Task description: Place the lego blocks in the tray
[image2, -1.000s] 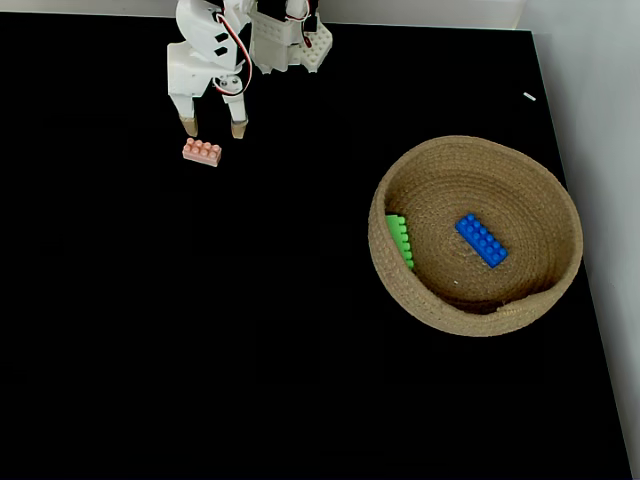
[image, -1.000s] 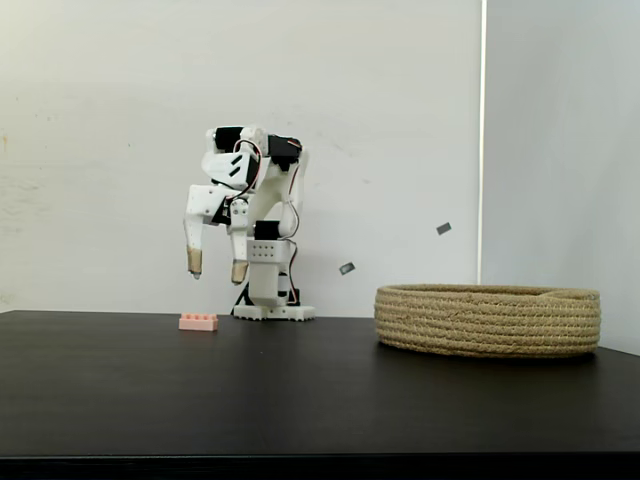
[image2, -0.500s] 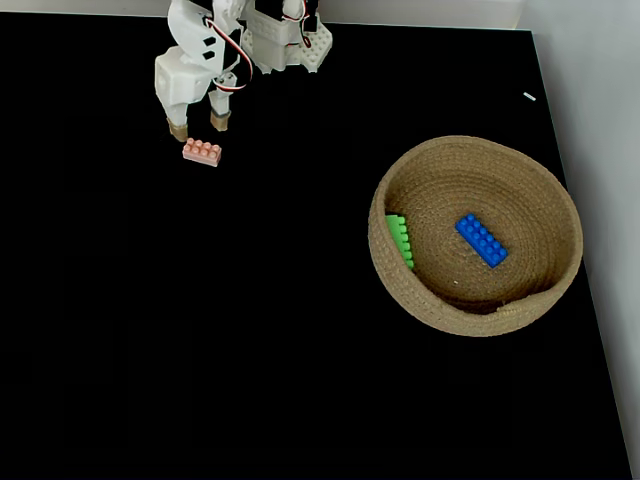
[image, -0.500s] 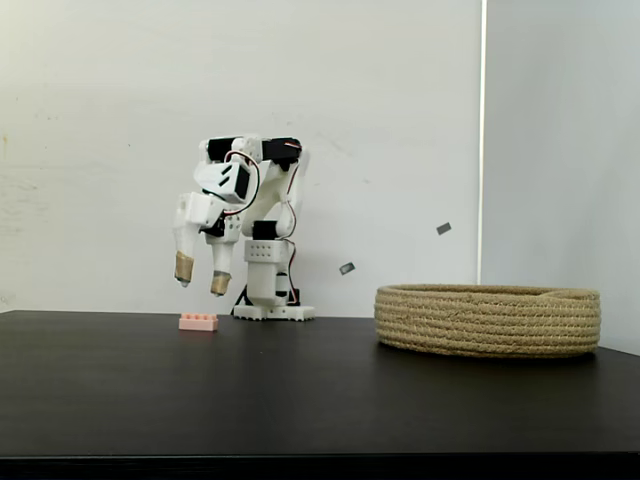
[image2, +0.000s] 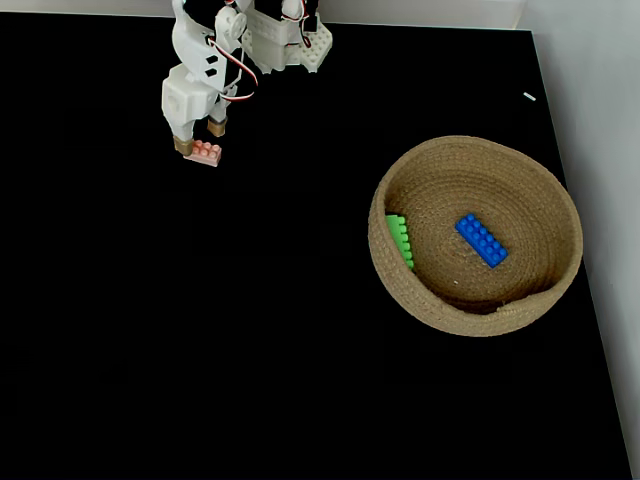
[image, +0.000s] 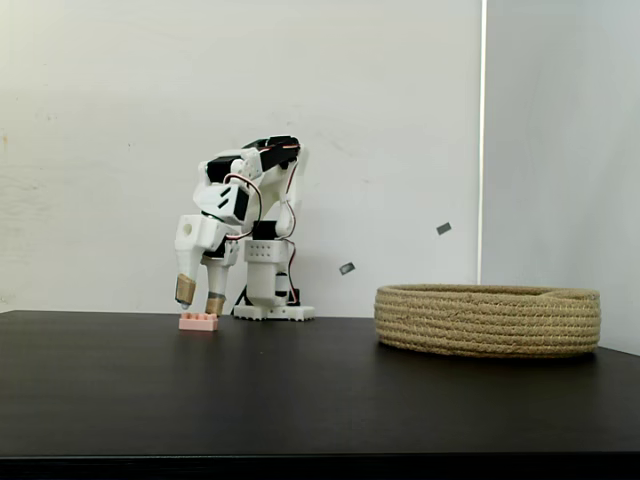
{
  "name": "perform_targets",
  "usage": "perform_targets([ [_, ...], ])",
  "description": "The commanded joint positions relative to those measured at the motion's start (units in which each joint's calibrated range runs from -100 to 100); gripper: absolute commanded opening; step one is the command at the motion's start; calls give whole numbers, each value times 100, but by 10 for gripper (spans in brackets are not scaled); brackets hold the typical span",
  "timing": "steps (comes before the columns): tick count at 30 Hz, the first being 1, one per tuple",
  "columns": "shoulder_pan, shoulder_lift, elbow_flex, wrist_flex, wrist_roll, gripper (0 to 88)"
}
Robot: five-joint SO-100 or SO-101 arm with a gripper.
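My fingers (image: pixel 200 303) hang spread just above the pink lego brick (image2: pixel 204 153) near the tabletop's far edge. It looks light, rigid and slick, so I'd pinch its long flat sides.

No text, label, brand, number or sign can be read in either fixed view.
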Motion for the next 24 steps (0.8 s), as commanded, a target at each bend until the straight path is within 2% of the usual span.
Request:
perform_targets([
  [1,-89,124,-102,-371,63,233],
  [12,-262,674,317,-1428,24,206],
  [18,-353,751,910,-2037,-78,106],
  [21,-361,760,1202,-2295,-156,17],
  [24,-312,682,1266,-2295,-166,17],
])
